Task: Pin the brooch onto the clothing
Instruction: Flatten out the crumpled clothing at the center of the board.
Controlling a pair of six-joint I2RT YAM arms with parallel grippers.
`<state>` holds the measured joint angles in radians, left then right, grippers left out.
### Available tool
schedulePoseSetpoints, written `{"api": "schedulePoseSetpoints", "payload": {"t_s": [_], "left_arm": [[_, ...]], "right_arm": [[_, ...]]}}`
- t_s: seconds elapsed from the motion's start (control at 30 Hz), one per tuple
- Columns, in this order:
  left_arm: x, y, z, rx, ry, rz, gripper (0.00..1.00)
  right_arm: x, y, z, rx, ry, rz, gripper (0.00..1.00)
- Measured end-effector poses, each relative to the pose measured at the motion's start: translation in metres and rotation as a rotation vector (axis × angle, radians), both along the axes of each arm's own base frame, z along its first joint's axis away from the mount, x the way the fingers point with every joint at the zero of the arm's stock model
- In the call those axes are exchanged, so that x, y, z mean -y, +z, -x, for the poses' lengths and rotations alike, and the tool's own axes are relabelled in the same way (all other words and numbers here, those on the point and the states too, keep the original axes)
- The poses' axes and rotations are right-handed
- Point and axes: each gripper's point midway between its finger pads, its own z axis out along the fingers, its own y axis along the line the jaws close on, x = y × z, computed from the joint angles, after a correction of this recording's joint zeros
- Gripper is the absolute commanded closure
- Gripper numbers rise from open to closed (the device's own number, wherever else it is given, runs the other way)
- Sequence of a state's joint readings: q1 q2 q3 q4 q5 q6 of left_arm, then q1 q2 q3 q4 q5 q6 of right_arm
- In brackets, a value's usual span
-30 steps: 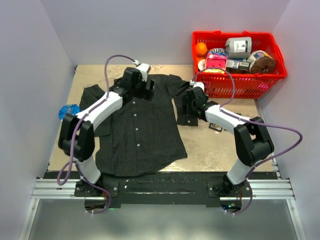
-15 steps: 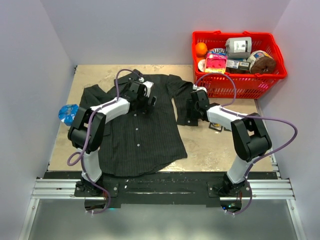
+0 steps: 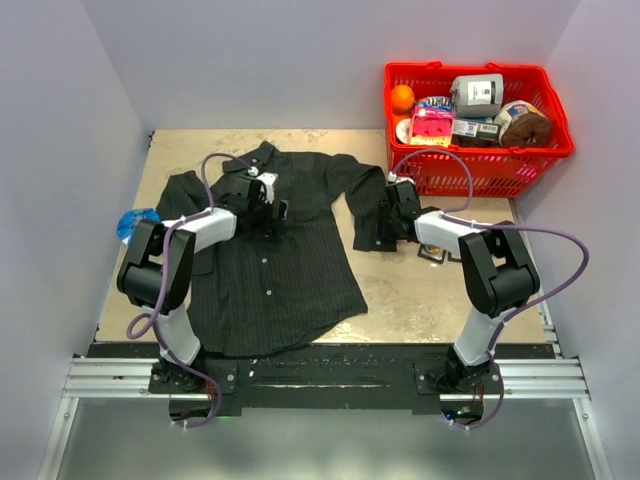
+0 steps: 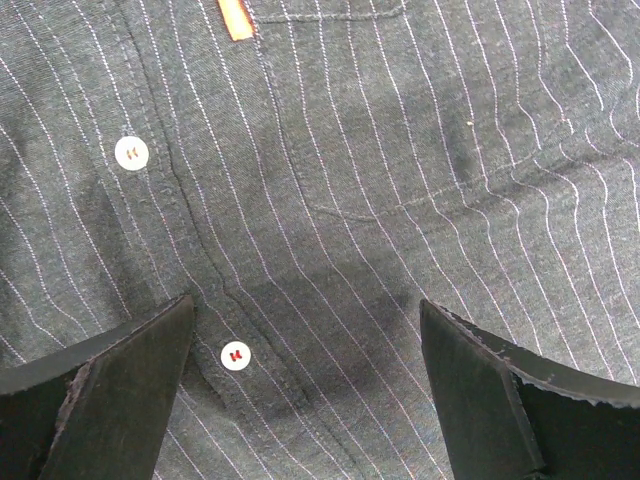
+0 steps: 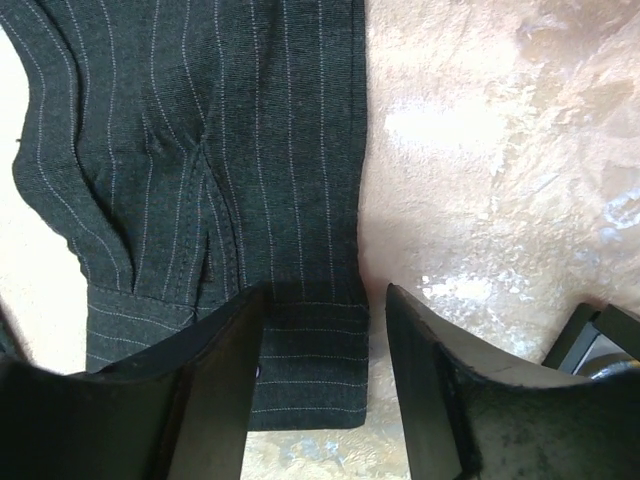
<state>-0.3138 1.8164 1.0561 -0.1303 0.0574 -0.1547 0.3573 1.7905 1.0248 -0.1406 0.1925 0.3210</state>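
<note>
The dark pinstriped shirt (image 3: pixel 280 250) lies flat on the table, collar at the far side. My left gripper (image 3: pixel 262 208) is open and empty, low over the chest. In the left wrist view (image 4: pixel 305 390) it straddles the button placket, with one pale button (image 4: pixel 235 355) by its left finger, the pocket (image 4: pixel 400 150) and an orange-red tag (image 4: pixel 236 18) ahead. My right gripper (image 3: pixel 392 215) is open over the shirt's left sleeve. In the right wrist view (image 5: pixel 325 380) the cuff (image 5: pixel 310 360) lies between its fingers, ungripped. I cannot make out a brooch for certain.
A red basket (image 3: pixel 478 150) of groceries stands at the far right. A blue shiny object (image 3: pixel 135 222) lies at the table's left edge beside the shirt's sleeve. A small black framed object (image 3: pixel 432 255) lies on the table by the right arm, also in the right wrist view (image 5: pixel 600 335).
My left gripper has moved from the collar area back toward me and left, onto the chest. My right gripper has shifted slightly over the sleeve cuff.
</note>
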Motion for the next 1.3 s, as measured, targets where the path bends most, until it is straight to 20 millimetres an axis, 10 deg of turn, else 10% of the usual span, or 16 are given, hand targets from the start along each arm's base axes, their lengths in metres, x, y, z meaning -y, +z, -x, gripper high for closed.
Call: {"api": "schedulePoseSetpoints", "payload": {"t_s": [0.2,0.37,0.67,0.93,1.1,1.3], "left_arm": [[-0.003,0.001,0.005,0.001,0.003,-0.006,0.01],[-0.010,0.005,0.013,-0.019,0.017,-0.033,0.01],[-0.023,0.068,0.016,0.124,0.049,-0.052,0.01],[-0.025,0.124,0.015,0.278,0.058,-0.016,0.01],[-0.027,0.130,0.015,0.298,0.056,-0.026,0.01],[-0.039,0.130,0.011,0.300,0.090,-0.034,0.01]], "right_arm": [[-0.002,-0.001,-0.002,0.000,0.003,-0.020,0.64],[-0.001,-0.002,-0.005,0.003,-0.004,-0.034,0.99],[-0.007,0.005,0.002,-0.023,0.025,-0.070,1.00],[-0.020,0.103,-0.007,0.177,0.075,-0.103,1.00],[-0.072,0.162,-0.006,0.323,0.187,-0.092,1.00],[-0.173,0.162,0.056,0.315,0.452,-0.122,1.00]]}}
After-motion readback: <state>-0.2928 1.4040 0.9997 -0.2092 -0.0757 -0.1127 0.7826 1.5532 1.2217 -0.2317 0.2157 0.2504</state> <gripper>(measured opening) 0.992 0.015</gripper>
